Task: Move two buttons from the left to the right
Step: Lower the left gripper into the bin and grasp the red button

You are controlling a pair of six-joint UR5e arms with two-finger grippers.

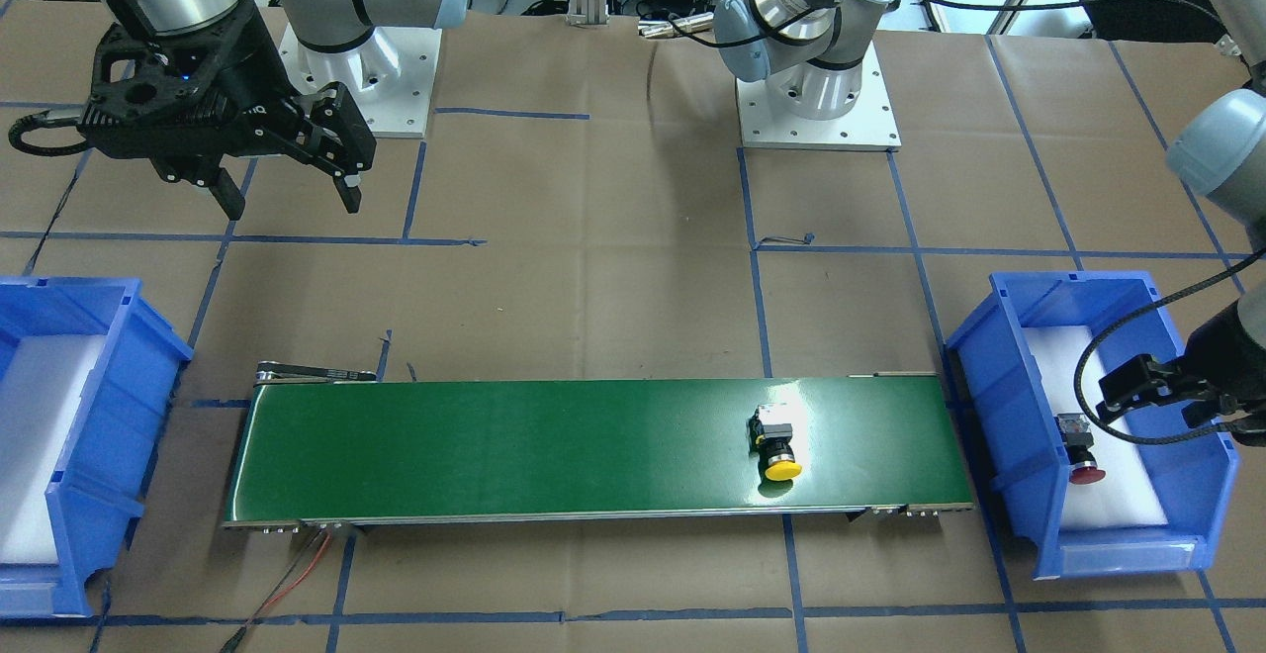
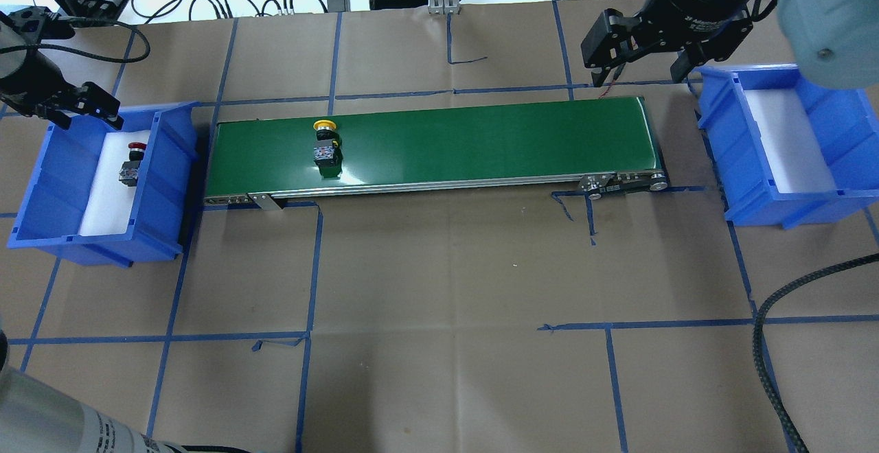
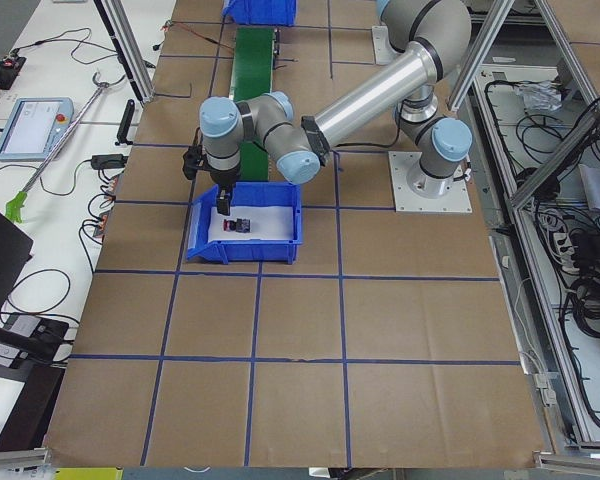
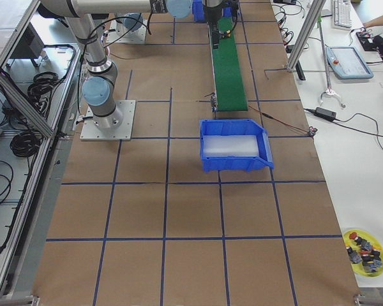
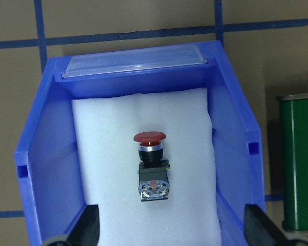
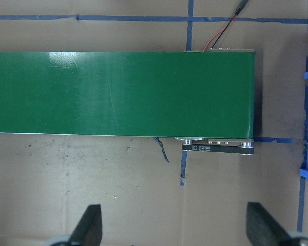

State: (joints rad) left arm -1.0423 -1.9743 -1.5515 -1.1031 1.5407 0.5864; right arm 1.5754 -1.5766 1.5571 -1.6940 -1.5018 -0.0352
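**Red Button in the Left Bin, Yellow One on the Belt**

Both buttons look small, light and rigid: hard plastic, unlikely to give or crack under a gentle squeeze. The mushroom caps are smooth and rounded, so a pinch there would probably slip. The squared grey-black block behind the black collar has flat sides and is the better place to take hold.

The red button [image 5: 151,166] lies on its side on white foam in the left bin [image 5: 231,118], at the 9 o'clock end of the tabletop in the overhead view. In the left wrist view its cap points to 12 o'clock and its block to 6. The left claw [image 5: 173,225] hangs above it, spread wide and empty, with fingers at 9 and 3 o'clock, which suits closing across the block.

The yellow button [image 2: 324,141] lies on the green conveyor belt [image 2: 481,137] toward its 9 o'clock end, cap to 12 o'clock.

The right claw [image 6: 174,225], also wide and empty, hovers by the belt's 3 o'clock end, near the right bin [image 2: 790,206], which holds only foam.
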